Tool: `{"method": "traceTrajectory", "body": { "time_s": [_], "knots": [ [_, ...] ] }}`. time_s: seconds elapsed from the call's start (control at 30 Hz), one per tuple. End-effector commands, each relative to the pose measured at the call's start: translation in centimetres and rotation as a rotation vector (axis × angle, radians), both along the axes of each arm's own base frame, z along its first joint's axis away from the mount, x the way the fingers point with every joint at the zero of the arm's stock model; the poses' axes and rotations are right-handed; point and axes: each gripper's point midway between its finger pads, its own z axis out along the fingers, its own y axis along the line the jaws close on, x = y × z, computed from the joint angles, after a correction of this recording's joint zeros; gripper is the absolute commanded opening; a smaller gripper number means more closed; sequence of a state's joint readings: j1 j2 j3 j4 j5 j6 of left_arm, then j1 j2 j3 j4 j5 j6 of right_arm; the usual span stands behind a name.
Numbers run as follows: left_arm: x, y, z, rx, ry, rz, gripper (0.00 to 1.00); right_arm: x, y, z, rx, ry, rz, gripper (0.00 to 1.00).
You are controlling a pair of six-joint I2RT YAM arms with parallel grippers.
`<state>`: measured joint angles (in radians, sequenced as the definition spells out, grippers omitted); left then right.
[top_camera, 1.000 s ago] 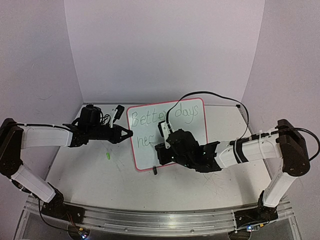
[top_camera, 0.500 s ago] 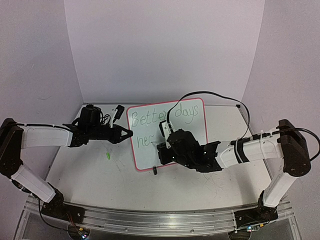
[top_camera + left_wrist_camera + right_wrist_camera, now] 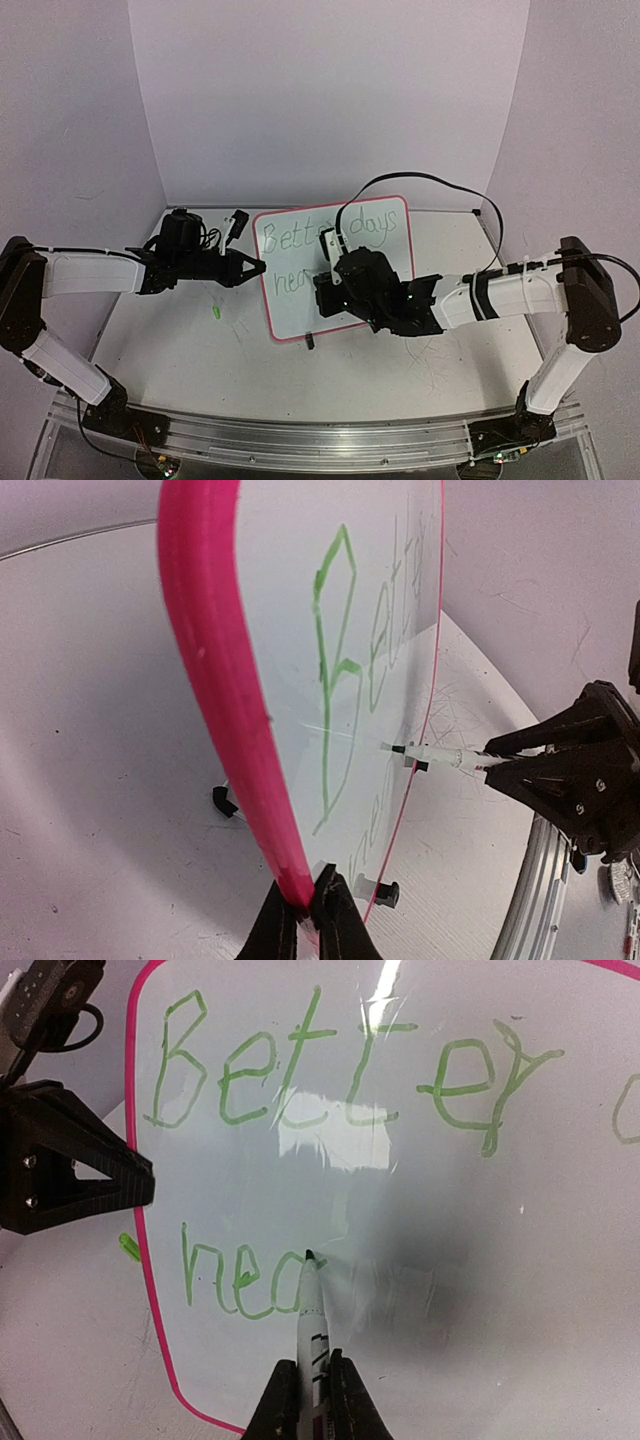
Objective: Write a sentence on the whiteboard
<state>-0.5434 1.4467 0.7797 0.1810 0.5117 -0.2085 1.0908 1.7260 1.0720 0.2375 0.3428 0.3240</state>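
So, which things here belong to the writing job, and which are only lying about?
For the job:
- whiteboard
- green sentence
- marker, held in the right gripper
- left gripper, clamped on the board's pink rim

Lying about:
- small green piece on the table, left of the board

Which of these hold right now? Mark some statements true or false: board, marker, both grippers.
1. The left gripper clamps the whiteboard by its pink rim. True.
2. The right gripper holds a marker. True.
3. The sentence is written in blue. False: it is green.
4. The marker's tip is at the top line. False: it is at the lower line.
5. The whiteboard lies flat. False: it stands up on its black feet.
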Motion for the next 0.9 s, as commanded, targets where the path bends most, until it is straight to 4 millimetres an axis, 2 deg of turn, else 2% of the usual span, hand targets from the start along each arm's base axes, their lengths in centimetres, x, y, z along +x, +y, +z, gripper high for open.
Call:
{"method": "traceTrajectory", "body": {
  "time_s": [0.0, 0.3, 0.5, 0.6, 0.73, 0.87],
  "knots": [
    [1.0, 0.6, -1.0, 0.093, -0.053, 0.036, 0.00, 1.4, 0.0, 0.8, 0.015, -0.021, -0.030, 0.00],
    [1.0, 0.5, -1.1, 0.096, -0.051, 0.036, 0.00, -0.7, -0.8, -1.5, -0.019, 0.037, 0.006, 0.00],
    [1.1, 0.5, -1.0, 0.096, -0.053, 0.038, 0.00, -1.6, -1.0, -2.7, -0.034, 0.072, 0.023, 0.00],
    [1.1, 0.6, -1.1, 0.097, -0.052, 0.039, 0.00, -1.8, -1.8, -3.0, -0.046, 0.075, 0.008, 0.00],
    [1.1, 0.6, -1.1, 0.097, -0.053, 0.038, 0.00, -1.4, -2.8, -1.1, -0.033, 0.035, -0.029, 0.00],
    [1.1, 0.6, -1.0, 0.096, -0.054, 0.039, 0.00, -1.4, -2.3, 2.4, 0.045, -0.026, -0.003, 0.00]
  ]
}}
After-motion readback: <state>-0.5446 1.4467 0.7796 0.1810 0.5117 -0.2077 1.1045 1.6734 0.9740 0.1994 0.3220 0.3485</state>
